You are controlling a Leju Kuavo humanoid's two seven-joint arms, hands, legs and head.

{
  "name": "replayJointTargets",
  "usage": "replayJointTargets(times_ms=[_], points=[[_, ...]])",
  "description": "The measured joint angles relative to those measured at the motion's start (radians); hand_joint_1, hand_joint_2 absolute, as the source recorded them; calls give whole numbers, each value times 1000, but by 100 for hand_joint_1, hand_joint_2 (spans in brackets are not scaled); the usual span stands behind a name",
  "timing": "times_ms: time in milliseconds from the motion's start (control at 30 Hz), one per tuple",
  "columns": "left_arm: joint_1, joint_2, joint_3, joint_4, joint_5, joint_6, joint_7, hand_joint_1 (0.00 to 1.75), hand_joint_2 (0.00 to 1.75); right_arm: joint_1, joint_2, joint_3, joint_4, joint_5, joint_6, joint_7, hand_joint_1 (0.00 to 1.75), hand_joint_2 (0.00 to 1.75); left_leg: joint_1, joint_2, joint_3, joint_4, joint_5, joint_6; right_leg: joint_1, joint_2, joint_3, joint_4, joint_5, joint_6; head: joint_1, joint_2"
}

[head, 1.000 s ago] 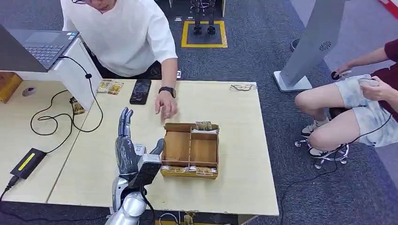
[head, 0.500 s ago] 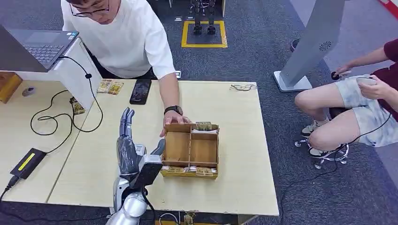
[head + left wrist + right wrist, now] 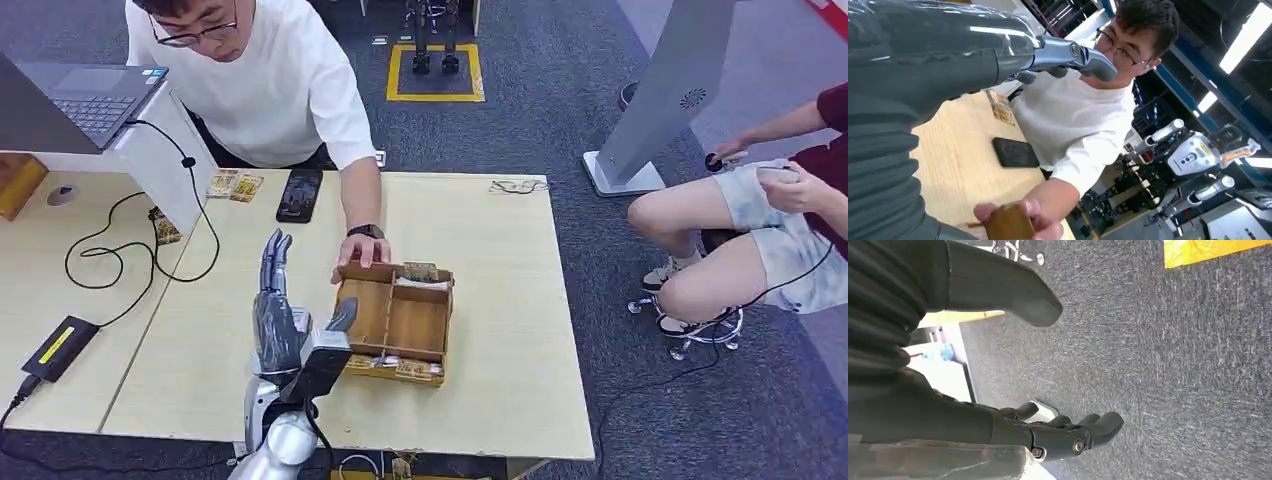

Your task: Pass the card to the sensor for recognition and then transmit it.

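Left hand over the desk; divided box just right of it, phone well beyond, cable off left.

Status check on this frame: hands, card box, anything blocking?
Left hand open, raised beside wooden box. Right hand open, hanging over floor. Person's hand on box rim, in the way.

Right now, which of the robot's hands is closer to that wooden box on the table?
Left. The left hand is raised over the table right beside the wooden box, fingers spread. The right hand hangs over grey carpet, away from the table.
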State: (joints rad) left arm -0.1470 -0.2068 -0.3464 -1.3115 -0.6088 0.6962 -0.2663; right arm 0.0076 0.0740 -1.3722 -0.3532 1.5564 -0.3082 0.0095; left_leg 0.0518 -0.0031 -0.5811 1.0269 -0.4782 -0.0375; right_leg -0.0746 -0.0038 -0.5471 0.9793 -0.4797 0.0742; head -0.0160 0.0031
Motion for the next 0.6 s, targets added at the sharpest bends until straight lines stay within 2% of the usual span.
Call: replayJointTargets(times_ms=[600], points=[[0, 10, -26, 2, -6, 0, 25, 0, 175, 0, 7, -11, -5, 14, 3, -2, 0, 175, 0, 0, 0, 0, 0, 0, 0, 0, 0, 0, 0, 0, 0, 0]])
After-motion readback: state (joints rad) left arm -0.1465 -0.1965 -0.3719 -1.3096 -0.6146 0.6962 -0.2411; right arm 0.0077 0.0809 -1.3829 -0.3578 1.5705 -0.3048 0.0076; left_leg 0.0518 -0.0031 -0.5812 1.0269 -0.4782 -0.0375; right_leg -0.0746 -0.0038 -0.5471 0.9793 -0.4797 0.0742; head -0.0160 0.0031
